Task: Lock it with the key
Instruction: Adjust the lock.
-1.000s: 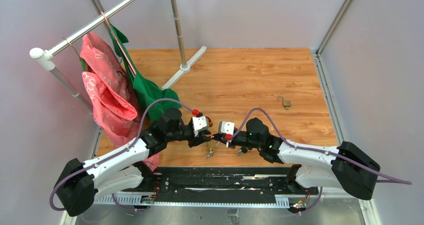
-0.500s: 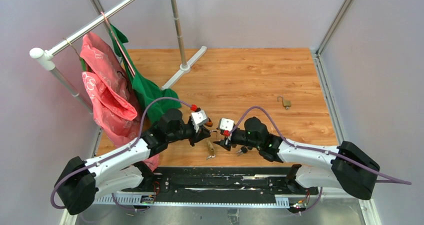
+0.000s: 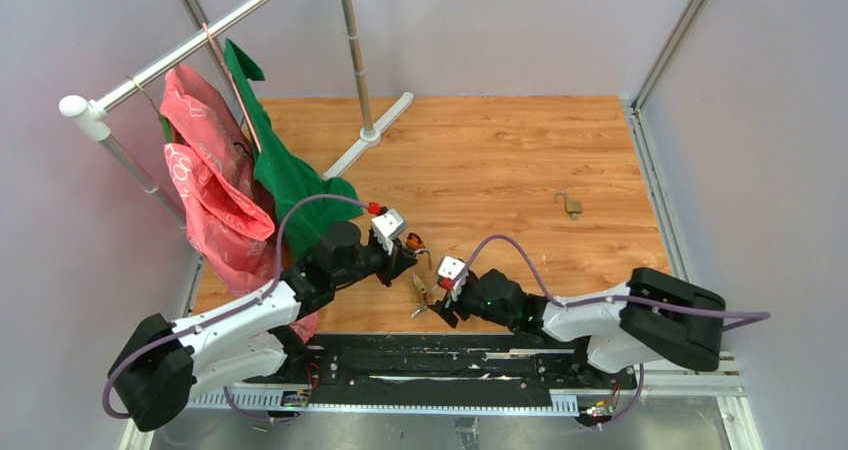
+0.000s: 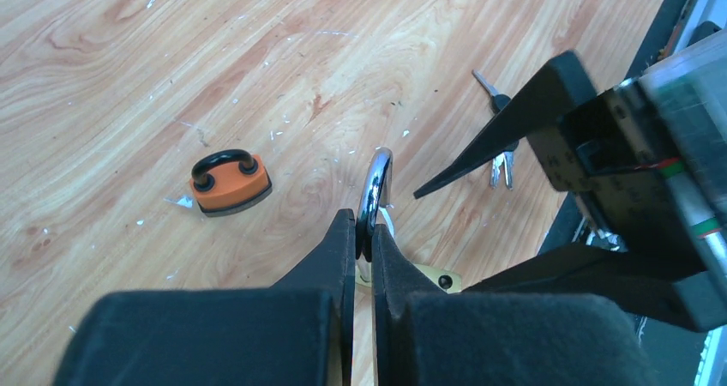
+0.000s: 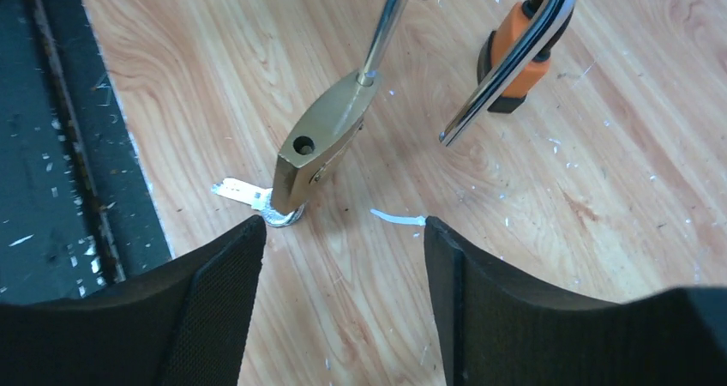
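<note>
There's your handover: the brass padlock (image 5: 321, 146) has changed hands in the last second. It now hangs tilted from its shackle (image 4: 375, 176), the body in the air above the table (image 5: 600, 232) near the front edge, between the two arms. The left gripper (image 4: 363, 227), which was only part-way closed a second ago, has pinched right down on that steel loop, jaws narrow with nothing but the shackle between them. The right gripper (image 5: 343, 223) has done the opposite: it was clamped at the lock, and now its jaws stand wide with nothing in them, pulled back toward the near edge and looking straight at the lock body. Look at the shackle, though. One leg is in the body and the other swings free, so the lock is open. A key (image 5: 244, 193) pokes out at the bottom end of the body against the wood; whether it's properly seated in the keyhole you can't tell from here. So, as I read it, you've got the lock steadied on the left and the right hand free for the key work, with closing the shackle not yet done. Beyond the lock sits a small orange lock (image 4: 230, 180), and a bunch of keys (image 4: 501, 141) lies just beside the right finger, so mind you don't snag either.
</note>
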Robot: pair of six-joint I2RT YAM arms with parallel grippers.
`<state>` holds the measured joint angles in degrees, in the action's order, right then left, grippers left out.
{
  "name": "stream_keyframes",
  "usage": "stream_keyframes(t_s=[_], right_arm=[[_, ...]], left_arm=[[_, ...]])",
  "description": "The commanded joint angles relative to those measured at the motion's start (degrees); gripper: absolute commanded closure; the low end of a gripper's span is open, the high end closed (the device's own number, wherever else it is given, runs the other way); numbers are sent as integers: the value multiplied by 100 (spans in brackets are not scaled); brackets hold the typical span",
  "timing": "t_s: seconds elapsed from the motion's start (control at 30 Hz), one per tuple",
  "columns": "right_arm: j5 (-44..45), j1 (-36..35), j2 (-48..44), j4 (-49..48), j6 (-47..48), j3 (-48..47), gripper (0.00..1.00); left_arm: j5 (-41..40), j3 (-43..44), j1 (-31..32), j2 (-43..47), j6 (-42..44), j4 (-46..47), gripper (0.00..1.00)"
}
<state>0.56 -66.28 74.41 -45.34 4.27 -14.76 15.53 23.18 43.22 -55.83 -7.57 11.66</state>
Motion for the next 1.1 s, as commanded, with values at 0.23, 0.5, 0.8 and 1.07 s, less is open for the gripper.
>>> stream_keyframes(t_s=[0.23, 0.5, 0.8, 1.07], right_arm=[[529, 245, 1323, -2019, -767, -137, 39], [-1340, 1253, 1482, -2080, -513, -43, 64], [-2456, 1475, 1506, -2623, -118, 224, 56], [-2991, 1557, 171, -580, 551, -44, 38]], left_arm=[[-435, -156, 2, 191, -339, -82, 100], [318, -260, -17, 361, 7, -221, 100], [348, -355, -139, 464, 609, -145, 100], [862, -296, -139, 490, 1328, -153, 100]])
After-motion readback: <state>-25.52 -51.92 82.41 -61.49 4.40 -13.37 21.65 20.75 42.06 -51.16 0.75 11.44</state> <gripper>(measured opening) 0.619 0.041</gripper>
